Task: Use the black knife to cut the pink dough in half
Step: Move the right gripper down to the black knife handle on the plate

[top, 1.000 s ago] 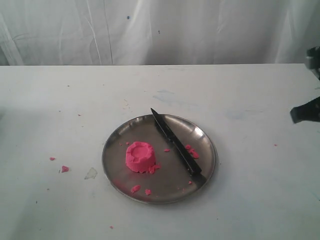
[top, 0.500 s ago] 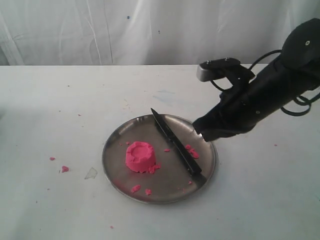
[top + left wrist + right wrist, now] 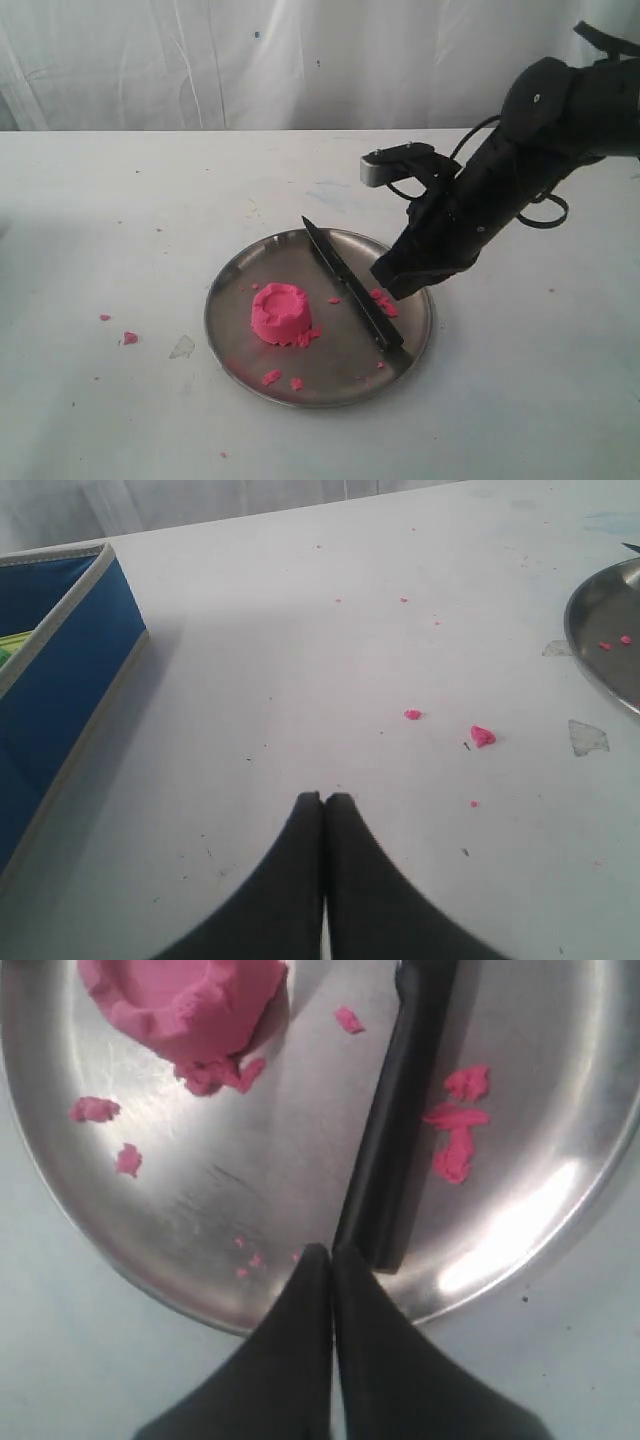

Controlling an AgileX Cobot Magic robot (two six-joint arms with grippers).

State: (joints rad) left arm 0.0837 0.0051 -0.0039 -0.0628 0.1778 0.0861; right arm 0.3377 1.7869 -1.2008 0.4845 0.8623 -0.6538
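On the table (image 3: 120, 200) in front of me sits a steel plate (image 3: 214, 300) with the pink dough (image 3: 280, 313) on its left-centre, one whole squat mound with a dented top, uncut. The black knife (image 3: 352, 285) lies flat across the plate's right half. Its tip pokes over the far rim and its handle ends just inside the near rim.

The right tool (image 3: 396, 284) hangs just above the handle end, fingers pressed together and holding nothing. The step in hand looks like picking up the knife. To do that well, I reckon the fingers must spread first, then come down astride the handle across its width. A grip further up the handle, away from its end, seems wiser, since the raised rim lies close there and could catch a finger. The handle rests on smooth steel, so a crooked pinch may skid it or nudge the plate.

Some pink crumbs (image 3: 455, 1125) lie beside the handle on the side away from the dough. Bare steel separates knife and mound, giving room to lift and swing. The left tool (image 3: 323, 798) is closed too, empty, well off to the left near a blue box (image 3: 60, 680).
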